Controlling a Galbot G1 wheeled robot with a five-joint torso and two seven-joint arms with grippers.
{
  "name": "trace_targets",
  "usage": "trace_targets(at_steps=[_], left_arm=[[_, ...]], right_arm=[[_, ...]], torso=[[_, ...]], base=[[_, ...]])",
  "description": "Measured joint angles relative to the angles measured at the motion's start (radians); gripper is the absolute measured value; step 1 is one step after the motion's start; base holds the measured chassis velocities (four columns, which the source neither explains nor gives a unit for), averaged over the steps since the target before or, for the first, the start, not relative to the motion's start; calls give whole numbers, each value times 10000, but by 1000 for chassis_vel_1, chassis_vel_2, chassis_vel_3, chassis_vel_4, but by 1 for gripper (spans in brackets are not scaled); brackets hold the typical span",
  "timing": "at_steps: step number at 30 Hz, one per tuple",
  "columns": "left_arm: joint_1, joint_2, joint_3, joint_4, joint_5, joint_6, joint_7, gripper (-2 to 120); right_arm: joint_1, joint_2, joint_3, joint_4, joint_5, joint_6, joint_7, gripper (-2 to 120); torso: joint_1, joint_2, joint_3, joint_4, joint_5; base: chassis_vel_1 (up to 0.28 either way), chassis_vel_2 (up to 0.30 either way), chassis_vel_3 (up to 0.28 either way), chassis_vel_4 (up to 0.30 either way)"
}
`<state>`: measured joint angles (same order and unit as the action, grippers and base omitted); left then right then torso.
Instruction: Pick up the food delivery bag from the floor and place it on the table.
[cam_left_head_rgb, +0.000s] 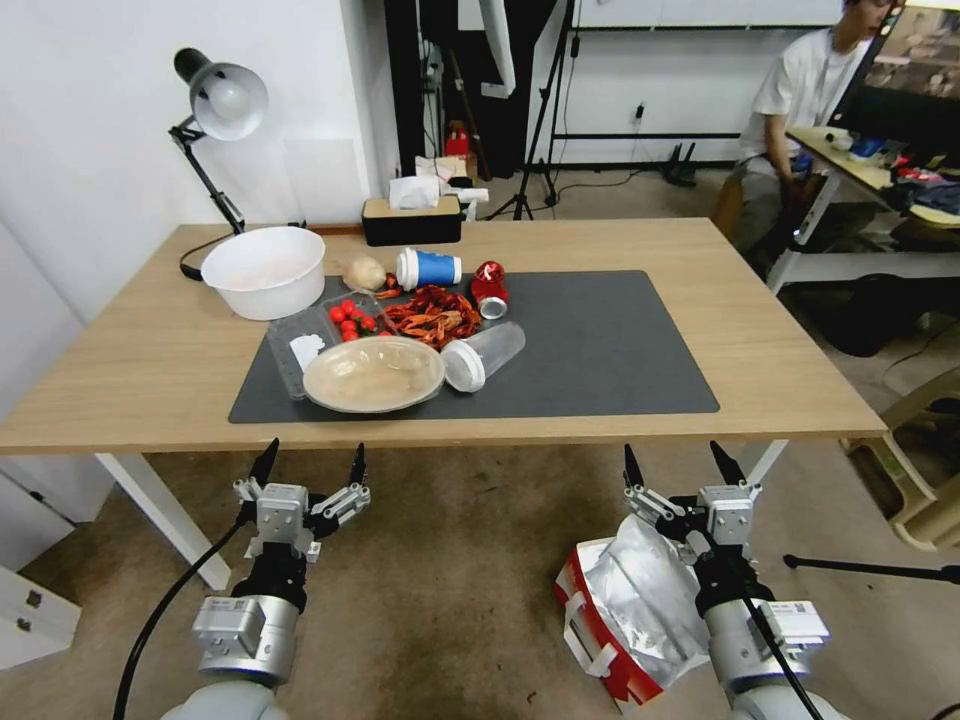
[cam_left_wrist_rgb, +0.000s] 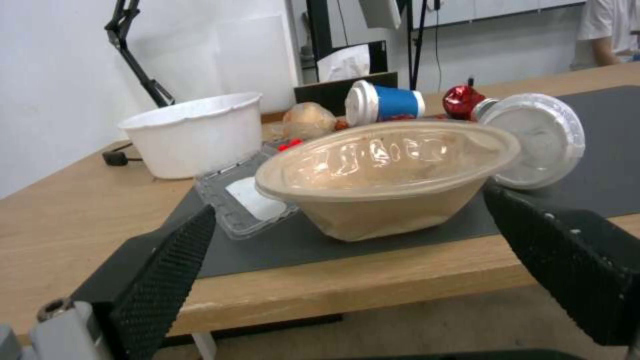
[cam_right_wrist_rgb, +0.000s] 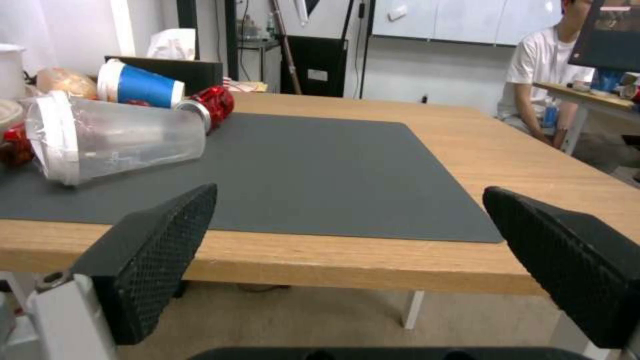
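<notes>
Food delivery bag (cam_left_head_rgb: 625, 610) on floor (cam_left_head_rgb: 450, 580) — foil lining exposed, contents unclear. Table (cam_left_head_rgb: 780, 340) bowl (cam_left_head_rgb: 373, 374) sealed. Left gripper (cam_left_head_rgb: 308, 467), right gripper (cam_left_head_rgb: 678, 465) — fingers spread, holding nothing.

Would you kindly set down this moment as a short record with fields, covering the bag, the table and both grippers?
bag: food delivery bag on the floor, foil lining showing, beside the right arm
table: table with a dark grey mat; the mat's right part is bare
clutter: white bowl, lidded beige bowl, clear cup on its side, blue paper cup, crushed red can
left gripper: left gripper open, below the table's front edge
right gripper: right gripper open, above the bag, not touching it
</notes>
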<state>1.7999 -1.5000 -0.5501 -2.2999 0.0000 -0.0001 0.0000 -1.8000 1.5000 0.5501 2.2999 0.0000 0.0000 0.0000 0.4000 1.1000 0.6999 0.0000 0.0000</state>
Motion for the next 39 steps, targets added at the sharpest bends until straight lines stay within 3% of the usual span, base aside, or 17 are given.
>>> trace_targets(at_steps=[24, 27, 29, 31, 33, 34, 38, 39], left_arm=[[-3, 20, 33, -31, -108, 81, -82, 100], [-54, 228, 415, -572, -1078, 1061, -857, 100], [-65, 269, 495, -683, -1279, 1271, -1017, 100], [-114, 462, 841, -1174, -2158, 2168, -1725, 100], [-129, 514, 936, -1304, -2400, 2416, -1917, 100], [-157, 631, 1150, -1601, -2940, 2967, -2350, 100], [-211, 829, 1509, -1991, -3843, 3883, -3071, 100], [-159, 883, 1688, -2013, -4168, 3736, -3251, 100]], right_arm=[[-10, 12, 7, 34, 30, -129, -18, 100], [-142, 182, 107, 540, 278, -1143, -206, 100], [-169, 216, 133, 645, 328, -1357, -244, 100], [-286, 371, 221, 1110, 557, -2286, -417, 100], [-321, 419, 242, 1253, 629, -2572, -474, 100], [-389, 508, 303, 1519, 767, -3107, -571, 100], [-452, 592, 454, 1826, 1000, -3492, -673, 100], [-462, 606, 477, 1863, 1022, -3523, -680, 100]], torso=[[0, 0, 0, 1, -1], [0, 0, 0, -1, 0], [0, 0, 0, -1, -1], [0, 0, 0, 0, 0], [0, 0, 0, 0, 0], [0, 0, 0, 0, -1], [-1, 0, -1, -1, 0], [0, 0, 0, -1, -3]], base=[[0, 0, 0, 0], [0, 0, 0, 0], [0, 0, 0, 0], [0, 0, 0, 0], [0, 0, 0, 0], [0, 0, 0, 0], [0, 0, 0, 0], [0, 0, 0, 0]])
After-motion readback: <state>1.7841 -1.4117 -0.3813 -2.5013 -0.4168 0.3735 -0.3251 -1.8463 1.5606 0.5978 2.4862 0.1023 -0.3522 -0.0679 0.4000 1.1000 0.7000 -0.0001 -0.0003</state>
